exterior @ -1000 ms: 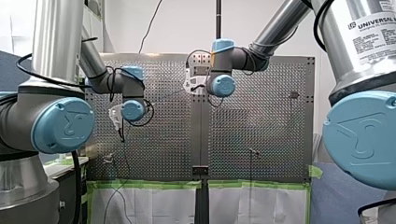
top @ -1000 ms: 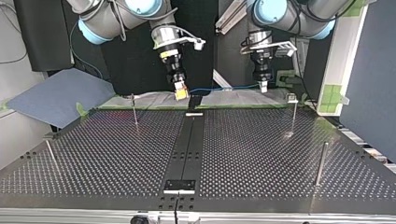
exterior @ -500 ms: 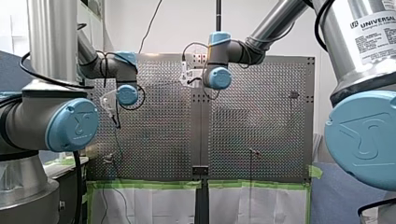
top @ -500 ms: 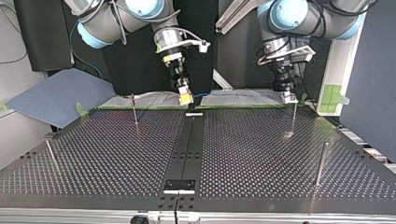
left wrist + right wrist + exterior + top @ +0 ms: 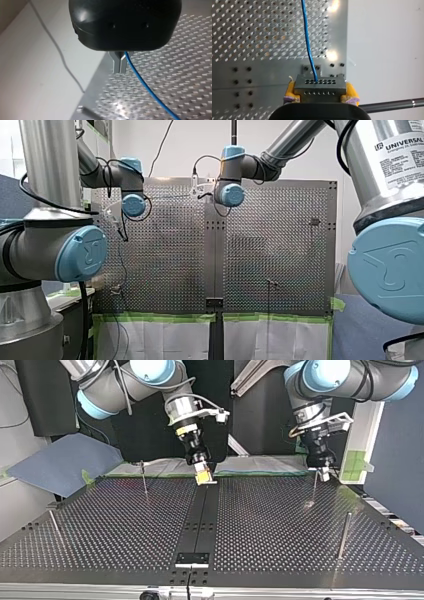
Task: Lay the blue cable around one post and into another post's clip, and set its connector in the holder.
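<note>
Since a second ago, the left gripper (image 5: pixel 325 473) has been carried toward the top view's right, up beside a post (image 5: pixel 314 489) — its metal fingers (image 5: pixel 117 65) are pressed together on the blue cable (image 5: pixel 147 92). The connector (image 5: pixel 319 87) is pinched by the right gripper (image 5: pixel 204 476) between yellow pads (image 5: pixel 291 90), high over the black centre strip (image 5: pixel 200 515).

table (image 5: pixel 280 525): perforated shiny metal | connector (image 5: pixel 319 87): matt grey metal | cable (image 5: pixel 306 37): smooth blue

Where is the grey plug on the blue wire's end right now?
The connector is clamped in my right arm's yellow-padded jaws, blue cable trailing from it, at the end of the black centre strip nearest the arms, in the top view.
</note>
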Controlling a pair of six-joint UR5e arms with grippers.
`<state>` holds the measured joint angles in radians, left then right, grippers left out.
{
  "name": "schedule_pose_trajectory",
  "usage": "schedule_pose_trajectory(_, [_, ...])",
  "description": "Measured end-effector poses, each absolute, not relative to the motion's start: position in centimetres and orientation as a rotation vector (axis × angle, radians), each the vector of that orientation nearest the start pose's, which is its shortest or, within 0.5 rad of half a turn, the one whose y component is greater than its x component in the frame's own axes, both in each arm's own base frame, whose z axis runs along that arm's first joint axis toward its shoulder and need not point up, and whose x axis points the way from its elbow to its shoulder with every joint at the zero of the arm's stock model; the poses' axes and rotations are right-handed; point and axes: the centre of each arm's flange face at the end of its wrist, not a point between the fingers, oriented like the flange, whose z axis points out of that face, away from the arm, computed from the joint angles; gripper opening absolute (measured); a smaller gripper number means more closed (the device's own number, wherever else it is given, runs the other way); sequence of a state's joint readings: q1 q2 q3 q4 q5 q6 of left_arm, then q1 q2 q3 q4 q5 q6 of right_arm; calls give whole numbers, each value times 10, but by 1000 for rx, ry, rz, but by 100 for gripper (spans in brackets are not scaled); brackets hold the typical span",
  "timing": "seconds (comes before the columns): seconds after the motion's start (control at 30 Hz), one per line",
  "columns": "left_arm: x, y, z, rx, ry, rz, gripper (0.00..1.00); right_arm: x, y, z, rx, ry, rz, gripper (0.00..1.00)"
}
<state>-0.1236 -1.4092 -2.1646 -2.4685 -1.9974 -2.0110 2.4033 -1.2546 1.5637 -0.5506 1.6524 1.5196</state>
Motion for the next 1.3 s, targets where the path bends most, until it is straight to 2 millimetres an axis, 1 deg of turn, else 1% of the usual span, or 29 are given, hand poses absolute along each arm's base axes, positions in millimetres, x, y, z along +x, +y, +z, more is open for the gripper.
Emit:
schedule_pose_trajectory(0.23, [394,-121,383,-600,1173,-204,0,555,-331,394,1486,-595,1911,0])
schedule_pose_trajectory(0.37, [402,-108,400,-606,1152,-219,0,559,-331,402,1484,-579,1927,0])
schedule_pose_trajectory(0.5, [411,-97,416,-607,1139,-228,0,565,-330,403,1496,-570,1933,0])
schedule_pose_trajectory(0.63, [419,-85,433,-604,1111,-242,0,576,-329,398,1533,-562,1928,0])
schedule_pose_trajectory(0.73, [426,-74,445,-606,1086,-242,0,582,-330,403,1538,-560,1933,0])
schedule_pose_trajectory(1.03, [451,-46,455,-629,1089,-199,0,588,-337,431,1499,-556,1961,0])
schedule_pose_trajectory(1.2, [461,-37,474,-608,1062,-214,0,591,-343,450,1459,-549,1980,0])
schedule_pose_trajectory(1.3, [465,-34,480,-596,1054,-231,0,594,-347,458,1444,-544,1988,0])
